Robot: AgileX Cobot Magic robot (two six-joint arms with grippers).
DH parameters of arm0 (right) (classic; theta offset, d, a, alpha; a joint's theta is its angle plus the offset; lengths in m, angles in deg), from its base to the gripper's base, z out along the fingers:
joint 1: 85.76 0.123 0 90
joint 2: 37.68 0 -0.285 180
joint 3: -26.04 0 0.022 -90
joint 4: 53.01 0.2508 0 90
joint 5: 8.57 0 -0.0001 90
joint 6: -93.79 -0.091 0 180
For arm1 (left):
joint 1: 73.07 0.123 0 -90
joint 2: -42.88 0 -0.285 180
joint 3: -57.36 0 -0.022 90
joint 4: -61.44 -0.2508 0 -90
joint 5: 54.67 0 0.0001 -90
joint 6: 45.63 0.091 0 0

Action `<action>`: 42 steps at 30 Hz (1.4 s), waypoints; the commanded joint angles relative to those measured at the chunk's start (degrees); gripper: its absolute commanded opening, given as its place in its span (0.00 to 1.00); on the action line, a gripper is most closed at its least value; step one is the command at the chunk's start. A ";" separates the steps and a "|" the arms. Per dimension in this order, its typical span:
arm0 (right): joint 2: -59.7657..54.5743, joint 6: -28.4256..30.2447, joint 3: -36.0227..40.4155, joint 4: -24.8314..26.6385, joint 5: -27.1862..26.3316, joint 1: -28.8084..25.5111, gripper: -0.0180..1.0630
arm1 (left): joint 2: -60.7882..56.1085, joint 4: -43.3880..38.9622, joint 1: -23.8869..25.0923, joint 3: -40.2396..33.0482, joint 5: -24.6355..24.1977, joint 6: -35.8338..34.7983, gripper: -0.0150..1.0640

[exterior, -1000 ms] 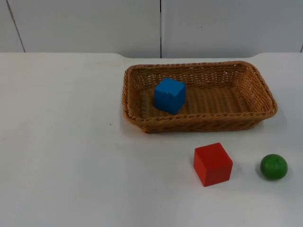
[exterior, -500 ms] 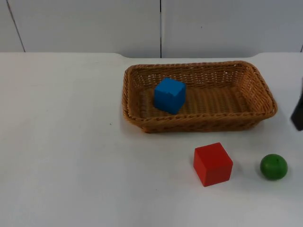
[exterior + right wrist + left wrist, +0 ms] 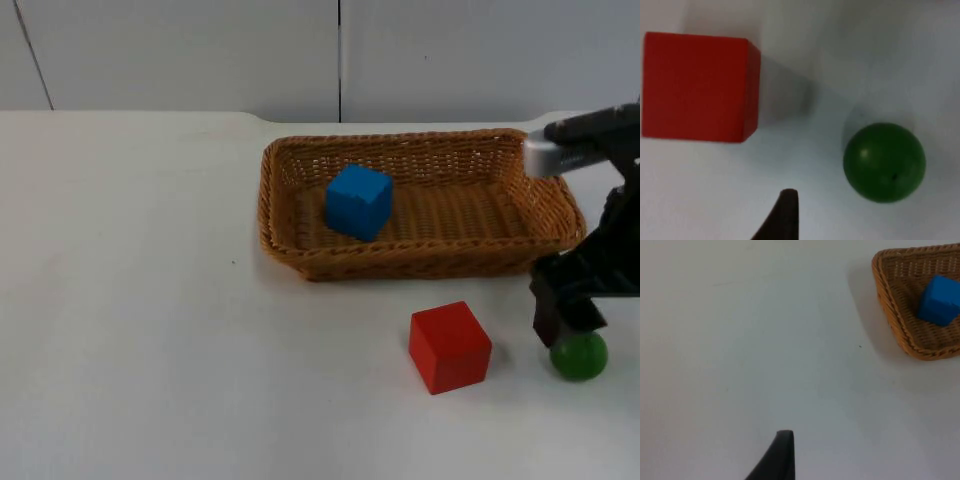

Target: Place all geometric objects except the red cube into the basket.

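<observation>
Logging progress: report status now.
Right gripper above green ball on the table. Blue cube in basket. Red cube beside ball, apart. Left arm waits.

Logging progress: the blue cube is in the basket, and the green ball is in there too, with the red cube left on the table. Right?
Not quite. The top view shows the green ball on the table beside the red cube, below the right gripper. Only the blue cube is in the basket.

Right gripper (image 3: 565, 325) low, arm extended.

Bright even light; soft shadows under red cube (image 3: 697, 86), green ball (image 3: 884, 162); wrist views slightly soft
</observation>
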 commanded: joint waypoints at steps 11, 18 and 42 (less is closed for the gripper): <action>-8.48 0.34 -0.41 -0.37 -11.68 -3.02 0.81 | -0.32 0.12 0.25 -0.29 0.69 0.15 0.99; -10.46 0.22 -0.41 -0.37 -12.93 -3.02 0.78 | -0.32 0.12 0.25 -0.29 1.27 0.15 0.99; 13.02 -0.39 -0.41 -0.17 -1.97 -3.02 0.01 | -0.32 0.12 0.25 -0.29 1.39 0.15 0.99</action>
